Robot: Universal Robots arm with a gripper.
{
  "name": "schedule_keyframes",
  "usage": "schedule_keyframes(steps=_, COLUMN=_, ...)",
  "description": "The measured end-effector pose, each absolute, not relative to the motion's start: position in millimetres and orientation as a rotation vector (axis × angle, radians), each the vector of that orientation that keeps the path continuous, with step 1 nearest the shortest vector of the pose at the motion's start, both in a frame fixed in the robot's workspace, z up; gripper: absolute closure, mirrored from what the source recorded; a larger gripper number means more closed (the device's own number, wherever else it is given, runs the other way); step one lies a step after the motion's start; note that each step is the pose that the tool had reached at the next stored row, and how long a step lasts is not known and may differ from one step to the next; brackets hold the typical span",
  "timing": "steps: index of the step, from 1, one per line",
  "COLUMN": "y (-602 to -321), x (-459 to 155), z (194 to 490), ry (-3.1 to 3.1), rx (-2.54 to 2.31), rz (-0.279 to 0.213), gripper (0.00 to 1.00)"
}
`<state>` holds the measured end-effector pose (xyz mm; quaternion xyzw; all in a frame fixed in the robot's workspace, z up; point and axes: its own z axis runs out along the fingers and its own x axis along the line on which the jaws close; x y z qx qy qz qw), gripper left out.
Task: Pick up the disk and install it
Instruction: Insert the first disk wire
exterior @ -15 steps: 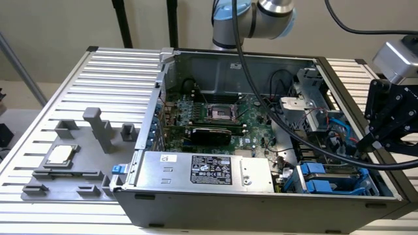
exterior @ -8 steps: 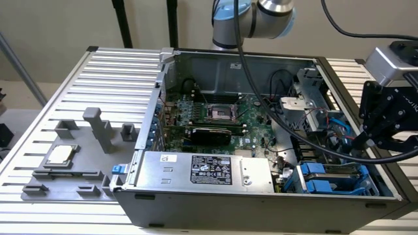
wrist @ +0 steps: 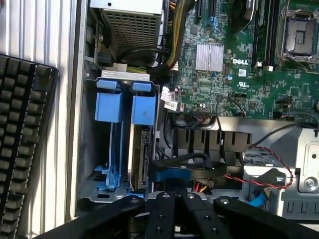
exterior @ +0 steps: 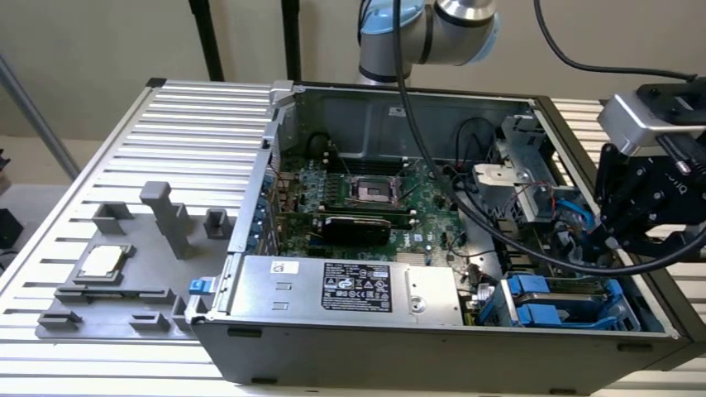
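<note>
The disk (wrist: 141,158) stands on edge inside the drive cage of the open computer case (exterior: 441,364), its silver-grey side showing under a bright blue rail tab (wrist: 144,109). In the exterior view its blue tabs (exterior: 543,286) sit at the case's front right corner. My gripper (wrist: 174,195) hovers over the case beside the cage, apart from the disk, with its black fingers (wrist: 162,211) drawn together and nothing between them. Seen from the exterior camera, the gripper (exterior: 617,236) hangs above the right side of the case.
A second blue carrier (wrist: 109,107) sits next to the disk. Black and red cables (wrist: 269,167) cross near the gripper. A silver power supply (exterior: 342,289) and green motherboard (exterior: 364,198) fill the case. A grey fixture with a small chip (exterior: 102,263) lies left; a keyboard (wrist: 25,139) lies outside the case.
</note>
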<state>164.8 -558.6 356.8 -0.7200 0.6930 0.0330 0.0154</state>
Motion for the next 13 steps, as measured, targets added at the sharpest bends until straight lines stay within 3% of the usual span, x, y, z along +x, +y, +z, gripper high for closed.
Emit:
schedule_keyframes(steps=4, y=-557.5, x=164.2, z=352.3, ry=2.155, rx=-2.241, rz=0.102, gripper=0.88)
schedule_keyframes(steps=7, y=-556.1, x=161.9, z=350.8, ry=2.155, rx=-2.241, rz=0.103, gripper=0.76)
schedule_keyframes(steps=8, y=-556.0, x=160.8, z=350.7, ry=2.155, rx=-2.241, rz=0.103, gripper=0.76)
schedule_keyframes(steps=10, y=-555.9, x=158.3, z=350.5, ry=2.154, rx=-2.242, rz=0.103, gripper=0.64)
schedule_keyframes(steps=13, y=-556.0, x=155.2, z=350.4, ry=2.154, rx=-2.242, rz=0.103, gripper=0.57)
